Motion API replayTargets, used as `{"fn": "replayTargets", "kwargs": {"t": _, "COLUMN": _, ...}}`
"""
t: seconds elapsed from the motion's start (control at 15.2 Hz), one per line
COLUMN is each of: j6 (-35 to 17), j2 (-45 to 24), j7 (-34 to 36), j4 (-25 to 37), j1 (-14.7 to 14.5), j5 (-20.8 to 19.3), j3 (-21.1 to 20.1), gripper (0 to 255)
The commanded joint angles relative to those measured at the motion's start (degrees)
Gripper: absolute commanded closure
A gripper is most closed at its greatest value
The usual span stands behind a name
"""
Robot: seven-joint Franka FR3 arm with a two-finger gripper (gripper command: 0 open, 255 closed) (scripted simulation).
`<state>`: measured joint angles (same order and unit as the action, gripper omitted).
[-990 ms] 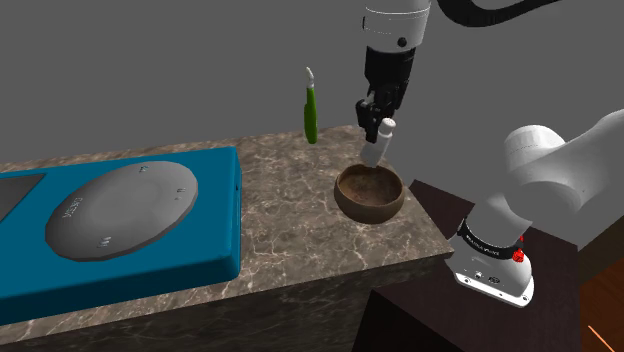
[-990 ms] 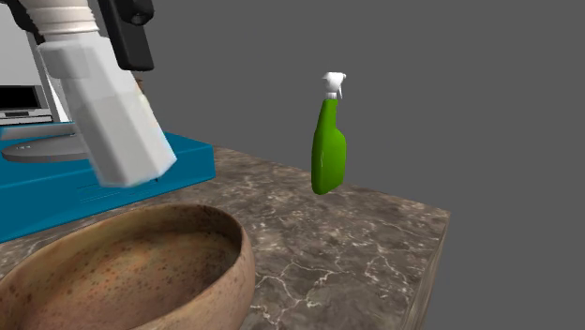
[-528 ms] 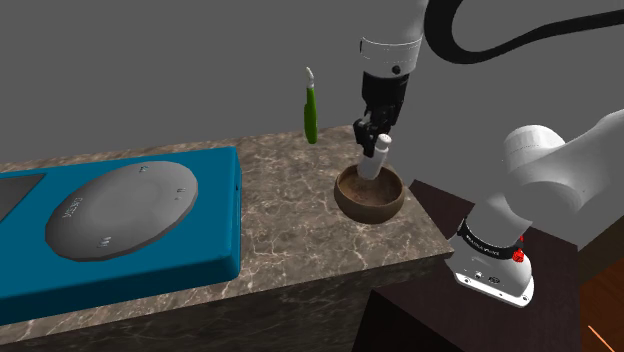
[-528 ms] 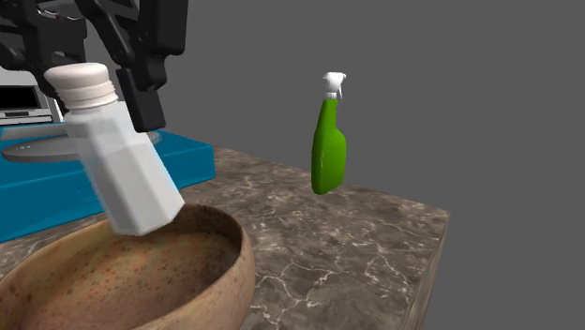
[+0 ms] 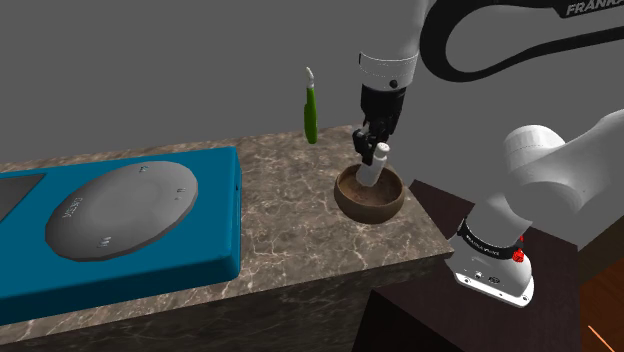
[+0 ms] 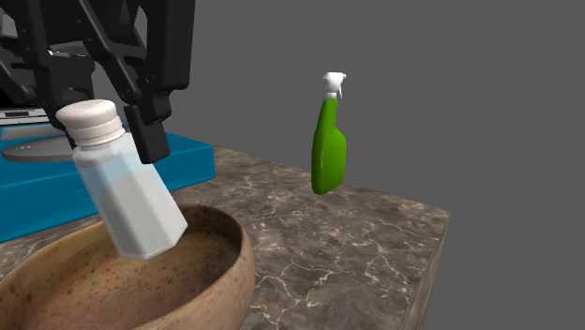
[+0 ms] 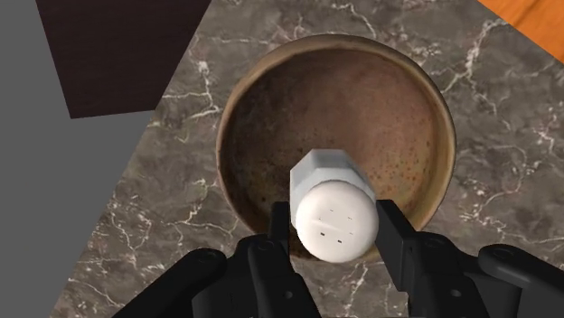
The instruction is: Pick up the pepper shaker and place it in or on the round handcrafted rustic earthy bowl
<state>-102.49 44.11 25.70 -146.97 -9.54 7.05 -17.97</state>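
The pepper shaker, white with a round perforated cap, hangs tilted with its base inside the round brown speckled bowl. My gripper is shut on the shaker's cap, one black finger on each side of it. In the second exterior view the shaker leans over the bowl's rim, its lower end below the rim, and the gripper is right above it. Whether the base touches the bowl's floor I cannot tell.
The bowl sits near the marble counter's corner, close to the edge by the arm's stand. A green spray bottle stands at the counter's back edge. A blue slab with a grey oval top covers the shoulder view's left.
The gripper has come down with the shaker, from above the bowl until the shaker's base is inside it. The bowl and bottle have not moved.
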Motion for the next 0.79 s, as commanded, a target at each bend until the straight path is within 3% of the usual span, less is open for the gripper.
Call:
{"fn": "replayTargets", "kwargs": {"t": 0.0, "j6": 0.0, "j2": 0.0, "j7": 0.0, "j4": 0.0, "j1": 0.0, "j5": 0.0, "j3": 0.0, "gripper": 255}}
{"fn": "replayTargets", "kwargs": {"t": 0.13, "j6": 0.0, "j2": 0.0, "j7": 0.0, "j4": 0.0, "j1": 0.0, "j5": 0.0, "j3": 0.0, "gripper": 255}}
{"fn": "replayTargets", "kwargs": {"t": 0.2, "j6": 0.0, "j2": 0.0, "j7": 0.0, "j4": 0.0, "j1": 0.0, "j5": 0.0, "j3": 0.0, "gripper": 0}}
{"fn": "replayTargets", "kwargs": {"t": 0.53, "j6": 0.0, "j2": 0.0, "j7": 0.0, "j4": 0.0, "j1": 0.0, "j5": 0.0, "j3": 0.0, "gripper": 0}}
{"fn": "replayTargets", "kwargs": {"t": 0.73, "j6": 5.6, "j2": -0.3, "j7": 0.1, "j4": 5.9, "j1": 0.3, "j5": -0.6, "j3": 0.5, "gripper": 0}}
